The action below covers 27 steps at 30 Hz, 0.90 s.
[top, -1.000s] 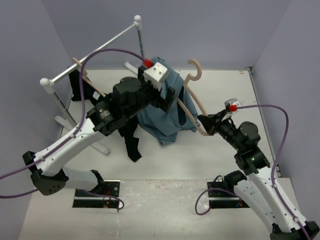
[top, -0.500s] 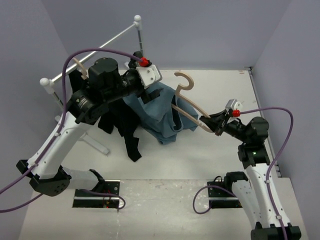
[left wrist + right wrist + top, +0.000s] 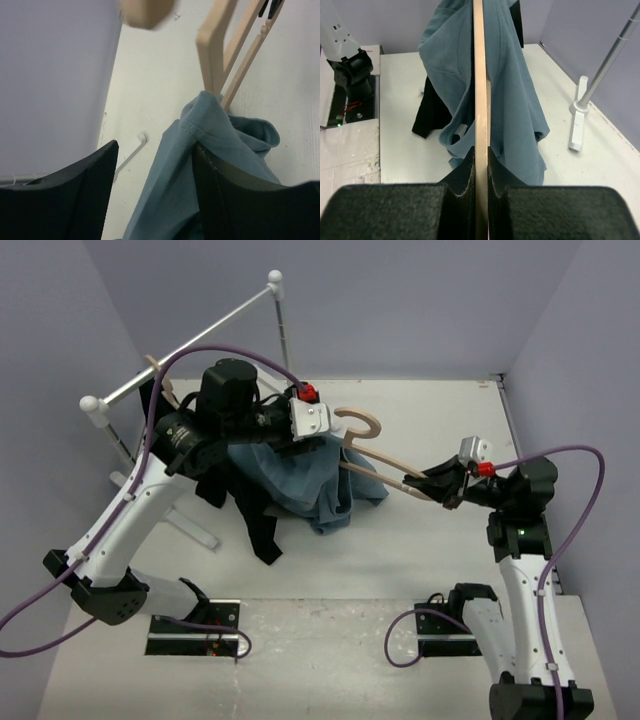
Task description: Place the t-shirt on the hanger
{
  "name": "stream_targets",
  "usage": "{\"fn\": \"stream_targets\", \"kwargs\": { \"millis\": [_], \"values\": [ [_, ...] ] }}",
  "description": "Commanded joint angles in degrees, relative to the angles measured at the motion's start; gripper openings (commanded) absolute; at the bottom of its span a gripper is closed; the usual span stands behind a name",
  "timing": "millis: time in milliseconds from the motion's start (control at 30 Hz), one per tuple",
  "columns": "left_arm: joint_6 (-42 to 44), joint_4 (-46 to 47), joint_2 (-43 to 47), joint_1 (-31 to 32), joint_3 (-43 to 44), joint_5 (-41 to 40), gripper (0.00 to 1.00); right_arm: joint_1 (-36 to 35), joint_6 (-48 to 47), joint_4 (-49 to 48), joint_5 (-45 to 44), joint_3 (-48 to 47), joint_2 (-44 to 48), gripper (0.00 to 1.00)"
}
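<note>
The blue-teal t-shirt [image 3: 305, 478] hangs bunched over the left end of the tan hanger [image 3: 385, 462], whose hook [image 3: 362, 424] points up. My right gripper [image 3: 437, 486] is shut on the hanger's right end and holds it off the table; in the right wrist view the hanger [image 3: 479, 75] runs straight out from the jaws with the t-shirt [image 3: 515, 95] draped on it. My left gripper [image 3: 300, 435] is at the shirt's top. In the left wrist view its jaws [image 3: 152, 195] stand apart, with the t-shirt [image 3: 175, 200] between them and its ribbed edge lying over the right finger [image 3: 235, 200], just below the hanger [image 3: 215, 55].
A clothes rack [image 3: 180, 345] stands at the back left, its pole [image 3: 612, 55] and foot [image 3: 577, 125] also in the right wrist view. A black garment [image 3: 252, 515] on a second tan hanger [image 3: 156, 368] hangs beside the t-shirt. Walls close in on three sides.
The hanger has tipped flatter and its hook has dropped down and left. My left gripper has moved only slightly. My right gripper has shifted right.
</note>
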<state>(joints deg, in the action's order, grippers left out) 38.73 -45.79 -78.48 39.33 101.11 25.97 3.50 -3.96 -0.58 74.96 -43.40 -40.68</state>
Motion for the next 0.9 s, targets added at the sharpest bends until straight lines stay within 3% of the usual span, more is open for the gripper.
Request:
{"fn": "stream_targets", "kwargs": {
  "millis": [0,67,100,167,367,467,500,567,667,767,867],
  "values": [
    [1.52,-1.5,0.34,-0.48,-1.37,1.54,0.57,0.28,-4.03,-0.13,7.84,-4.58,-0.45,0.0],
    [1.45,-1.97,-0.02,-0.57,-1.97,1.41,0.55,0.37,-4.57,0.4,7.81,-5.12,-0.62,0.0],
    [1.83,-2.66,-0.34,-0.57,-1.97,2.22,0.46,0.37,-4.63,0.47,7.24,-5.31,-0.63,0.0],
    [2.33,-3.16,-0.16,-0.57,-1.96,4.12,0.0,0.37,-4.38,0.4,6.07,-5.76,-0.92,0.0],
    [1.25,1.49,2.02,-0.66,-3.29,5.08,0.0,0.46,-1.91,0.48,-0.06,-5.84,-1.84,0.0],
    [-1.43,4.61,2.55,-0.66,-4.41,5.24,0.0,0.46,2.84,-0.34,-12.29,-5.65,-1.74,0.03],
    [-2.84,7.46,2.66,-0.66,-5.0,4.55,0.0,0.46,7.2,-0.72,-19.71,-5.76,-1.47,0.22],
    [-5.91,10.8,2.84,-0.66,-6.46,1.78,0.0,0.46,14.68,1.02,-36.46,-6.79,-0.41,0.46],
    [-12.03,16.6,2.58,-0.66,-8.1,-5.82,0.0,0.38,27.6,12.1,-69.98,-10.57,2.91,0.94],
    [-16.4,19.59,2.2,-0.75,-8.11,-9.4,0.0,0.39,29.91,18.33,-77.42,-12.0,7.29,0.99],
    [-18.02,19.94,1.73,-0.75,-7.3,-7.3,0.0,0.46,35.16,20.27,-70.1,-10.09,11.38,0.98]
  ]
}}
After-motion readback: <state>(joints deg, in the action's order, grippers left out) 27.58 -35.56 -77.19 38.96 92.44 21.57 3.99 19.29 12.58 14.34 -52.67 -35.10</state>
